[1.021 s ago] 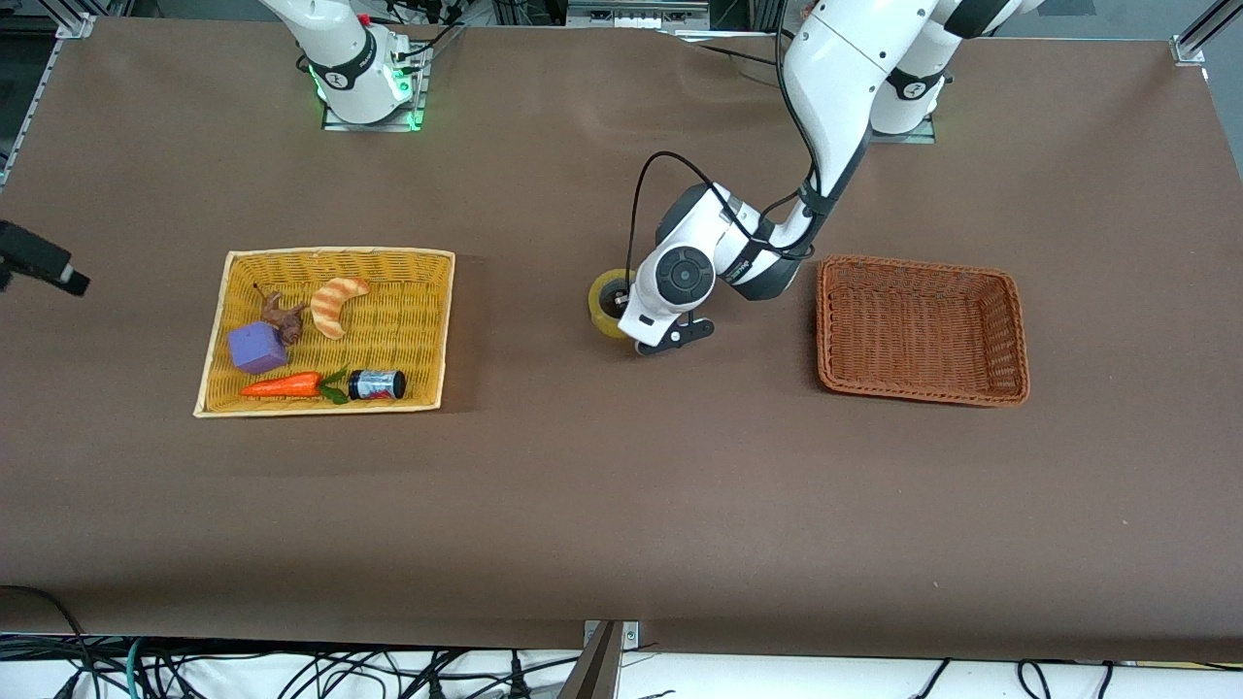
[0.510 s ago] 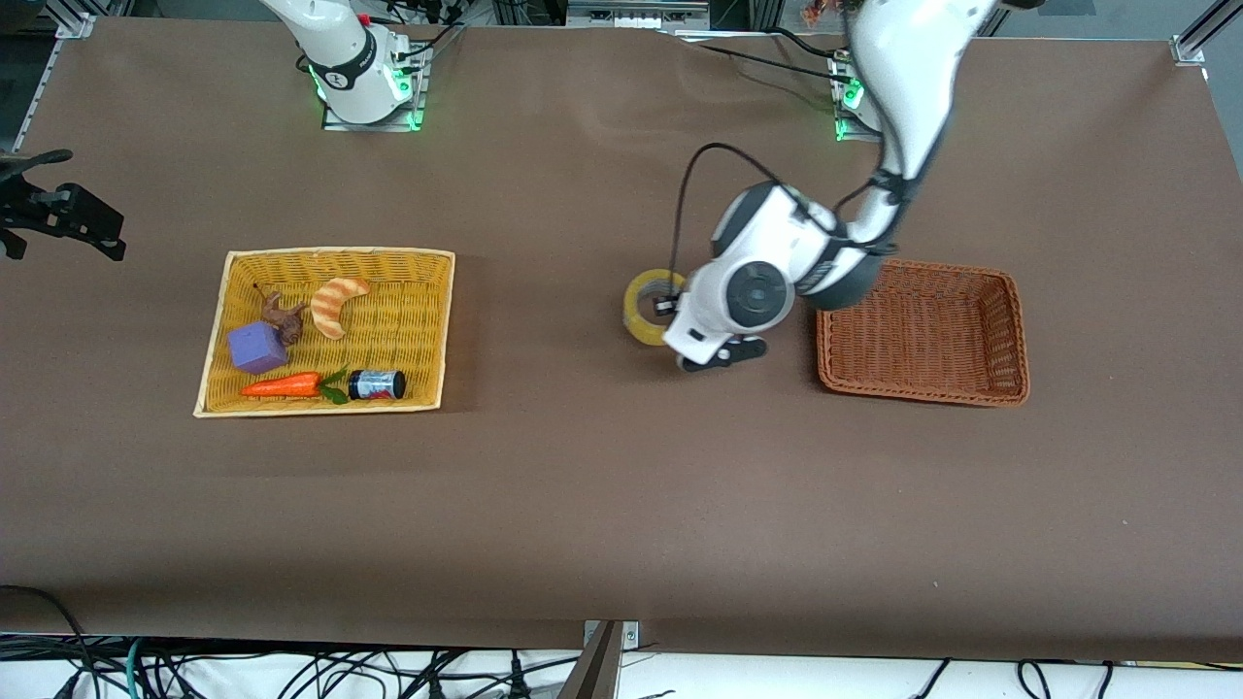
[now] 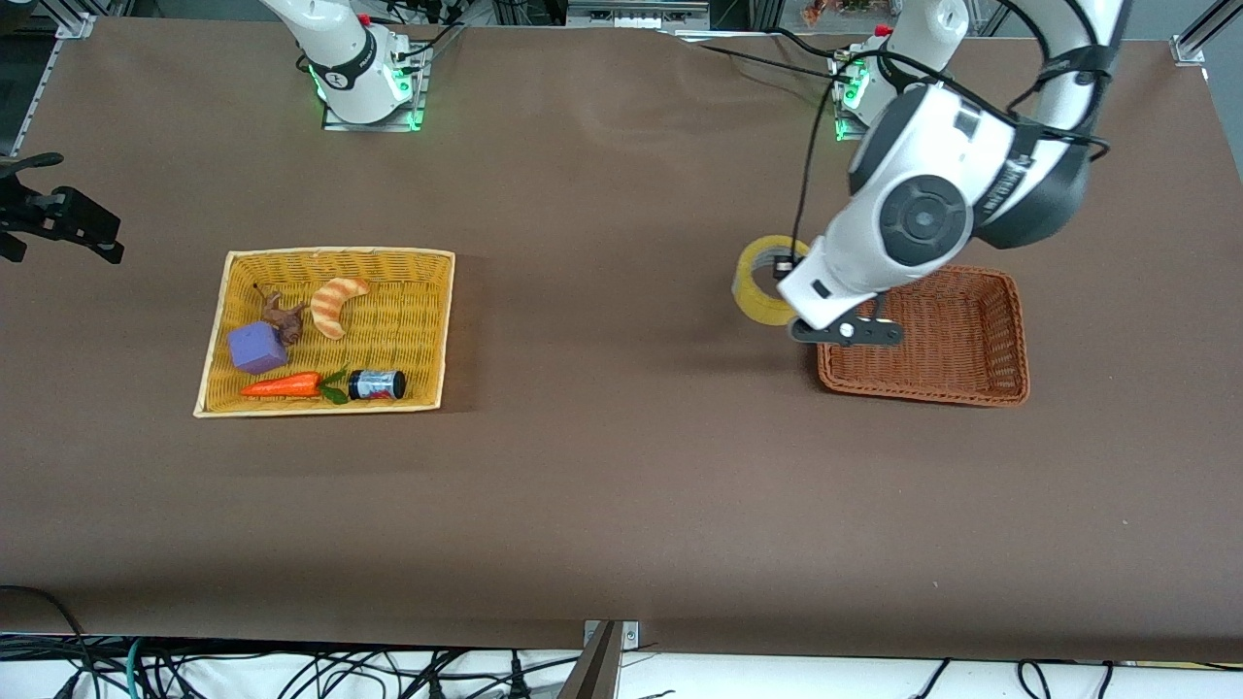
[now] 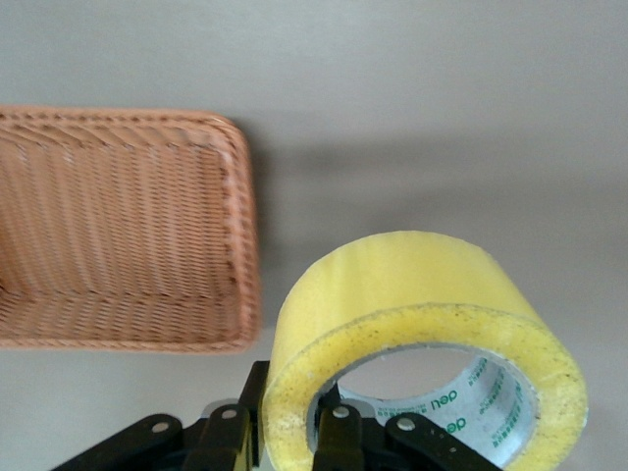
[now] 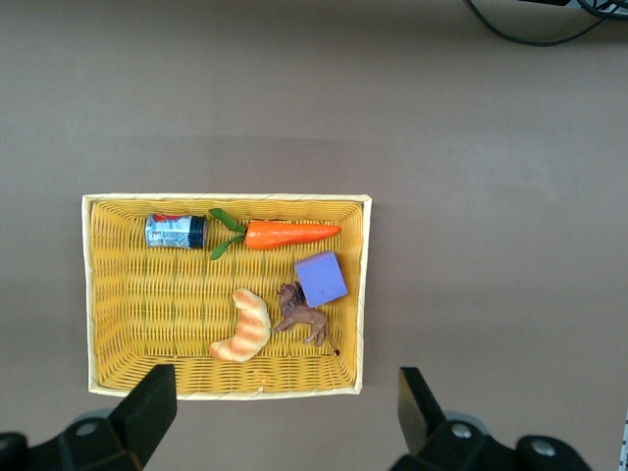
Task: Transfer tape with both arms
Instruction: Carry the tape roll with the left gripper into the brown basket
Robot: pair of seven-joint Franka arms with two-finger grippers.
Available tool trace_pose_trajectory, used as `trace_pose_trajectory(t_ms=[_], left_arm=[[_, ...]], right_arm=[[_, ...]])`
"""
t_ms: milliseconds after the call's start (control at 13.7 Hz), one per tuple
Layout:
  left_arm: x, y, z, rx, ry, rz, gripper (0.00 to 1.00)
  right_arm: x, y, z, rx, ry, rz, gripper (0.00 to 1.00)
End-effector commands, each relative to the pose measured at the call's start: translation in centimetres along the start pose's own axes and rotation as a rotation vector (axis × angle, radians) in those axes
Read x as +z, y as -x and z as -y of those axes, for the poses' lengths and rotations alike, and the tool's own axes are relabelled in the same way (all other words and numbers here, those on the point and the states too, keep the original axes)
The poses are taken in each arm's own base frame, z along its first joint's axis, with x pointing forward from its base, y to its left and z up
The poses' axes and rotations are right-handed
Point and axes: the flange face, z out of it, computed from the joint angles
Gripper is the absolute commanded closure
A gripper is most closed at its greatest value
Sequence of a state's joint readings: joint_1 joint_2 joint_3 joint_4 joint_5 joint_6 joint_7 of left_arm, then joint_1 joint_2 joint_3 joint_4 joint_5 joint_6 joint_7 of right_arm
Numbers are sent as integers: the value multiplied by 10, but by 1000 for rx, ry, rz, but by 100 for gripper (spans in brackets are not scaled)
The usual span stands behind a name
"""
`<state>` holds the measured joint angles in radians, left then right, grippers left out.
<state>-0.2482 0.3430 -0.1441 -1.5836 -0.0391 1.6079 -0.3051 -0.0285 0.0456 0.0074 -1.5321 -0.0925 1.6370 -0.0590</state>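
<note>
Table: a wide brown tabletop (image 3: 602, 485) takes up nearly the whole front view, with cables hanging along its near edge.
Right gripper: parked up in the air at about nine o'clock in the front view, by the right arm's end of the table (image 3: 39, 209); in its own wrist view the fingers (image 5: 147, 407) stand spread wide with nothing between them, the yellow basket below. This arm waits.
Yellow basket: a shallow woven tray (image 3: 427, 320) toward the right arm's end, around nine o'clock from the table's middle.
In the yellow basket: a striped croissant toy (image 3: 337, 303), a small brown animal figure (image 3: 282, 316), a purple block (image 3: 256, 348), an orange carrot (image 3: 286, 385) and a little dark jar (image 3: 377, 384) on its side.
Tape: the yellowish roll (image 3: 764, 291) hangs in the air over bare table, just beside the brown basket's rim.
Left gripper: pinching the tape (image 4: 324, 432), one finger inside the core and one outside the wall.
Brown basket: an orange-brown woven tray (image 3: 971, 388) at about three o'clock, toward the left arm's end.
</note>
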Motion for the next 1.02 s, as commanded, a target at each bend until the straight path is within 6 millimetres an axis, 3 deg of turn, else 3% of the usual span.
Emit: trace_pose_trajectory(t_ms=[0, 146, 365, 583, 802, 948], left_arm=[[45, -27, 60, 64, -17, 73, 100], [74, -41, 86, 92, 1, 109, 100], [106, -56, 109, 105, -16, 120, 100], [128, -68, 127, 124, -4, 128, 100], [151, -83, 165, 185, -16, 121, 100], [164, -90, 176, 216, -4, 116, 100]], right_arm=[[-5, -1, 0, 3, -15, -9, 0], [-4, -1, -1, 2, -19, -6, 0], [-4, -1, -1, 2, -20, -8, 0], [-5, -1, 0, 0, -21, -9, 0], [-4, -1, -1, 2, -21, -8, 0], [-4, -1, -1, 2, -21, -8, 0]])
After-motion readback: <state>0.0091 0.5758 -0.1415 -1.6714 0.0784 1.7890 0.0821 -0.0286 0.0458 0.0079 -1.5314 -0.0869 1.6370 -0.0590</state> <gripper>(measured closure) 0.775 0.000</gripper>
